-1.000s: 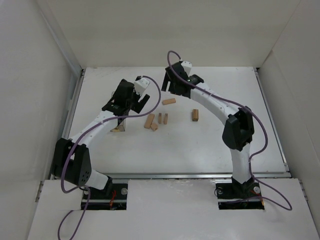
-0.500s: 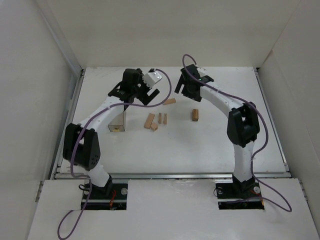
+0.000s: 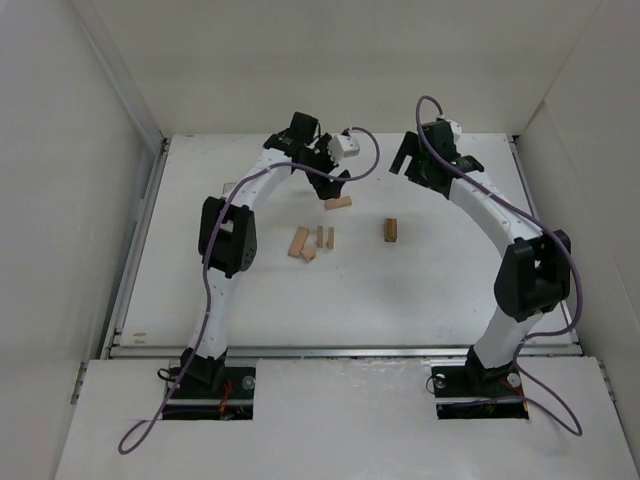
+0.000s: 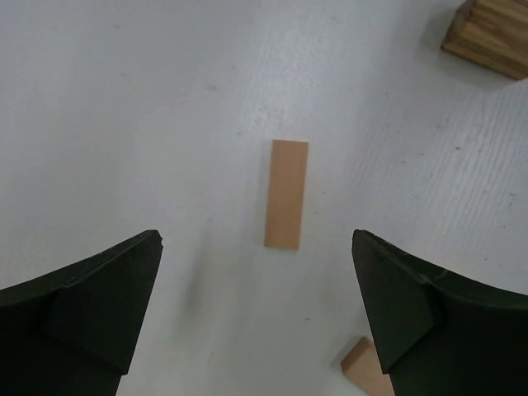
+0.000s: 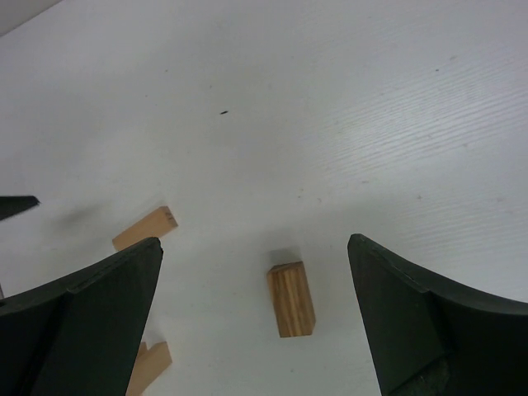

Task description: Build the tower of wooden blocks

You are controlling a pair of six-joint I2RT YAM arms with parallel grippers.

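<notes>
The left claw (image 4: 260, 318) is standing spread wide and pinching nothing. It is hanging over a flat plank (image 4: 286, 194) that is lying on the white table (image 4: 124, 99) in line with the gap, clear of both fingers. The right claw (image 5: 256, 318) is gaping just as wide, also empty, and hovering over bare table beyond a short grained block (image 5: 290, 299). From above, both arms are stretching toward the far side of the table. The wood blocks (image 3: 298, 241) are lying loose in the middle of it. Two narrow pieces (image 3: 326, 237) are sitting side by side there, and none is resting on another.
</notes>
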